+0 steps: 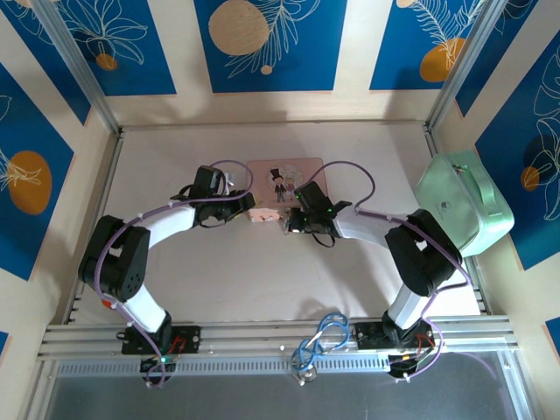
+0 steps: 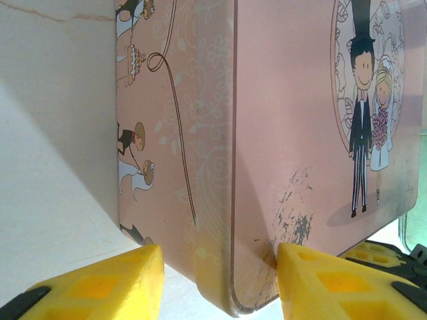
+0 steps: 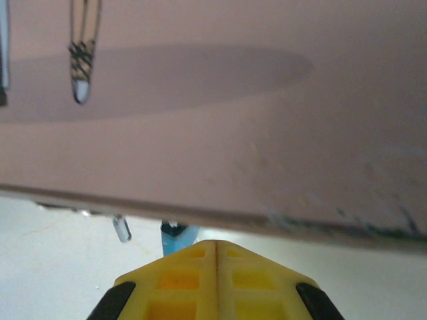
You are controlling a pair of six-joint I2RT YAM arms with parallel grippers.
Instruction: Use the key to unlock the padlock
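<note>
From above, a pink box (image 1: 262,171) lies flat on the worktop (image 1: 227,280). Both arms reach in to the near side of the box. The left end effector (image 1: 248,207) is at the box's near left corner. The right end effector (image 1: 290,220) is at the near edge of the box, close to the middle. A pale green bag (image 1: 459,206) sits well to the right of the box. From this high up the fingers are too small to see well.

The left wrist view is much closer. The two yellow fingers (image 2: 100,283) stand apart with the corner of the box between them. One is on each side of it but this end effector has not yet closed on the box. This view also shows a drawing of a bride and groom (image 2: 365,127) on the box, and scratches near the corner.

In the right wrist view, the yellow fingers (image 3: 180,287) are pressed tight together and nothing shows between them. Just past their tips, a bit to the left, the small blue padlock (image 3: 179,239) peeks out under the edge of the box. A little silver bit (image 3: 121,228) hangs under the same edge, left of the padlock. It is too blurry to tell what it is.
</note>
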